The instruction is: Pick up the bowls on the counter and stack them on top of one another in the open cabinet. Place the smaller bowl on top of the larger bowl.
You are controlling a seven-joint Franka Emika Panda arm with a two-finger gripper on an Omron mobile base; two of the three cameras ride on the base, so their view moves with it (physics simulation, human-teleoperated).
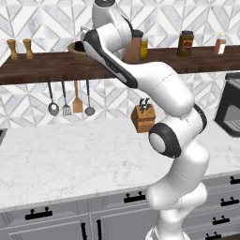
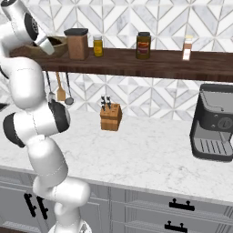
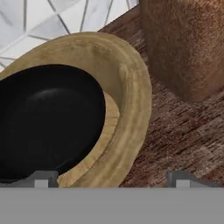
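Gripper (image 3: 109, 177) open wide, holding nothing. Just ahead: black bowl (image 3: 43, 122) nested inside wooden bowl (image 3: 131, 100) on shelf (image 3: 183, 140).

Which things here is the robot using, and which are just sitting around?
Job: black bowl, inside wooden bowl, on the shelf; the hand.

Lying about: knife block, jars, hanging utensils, coffee machine, brown canister.

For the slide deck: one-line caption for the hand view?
Black bowl nested in the wooden bowl on the dark shelf, beside a brown canister.
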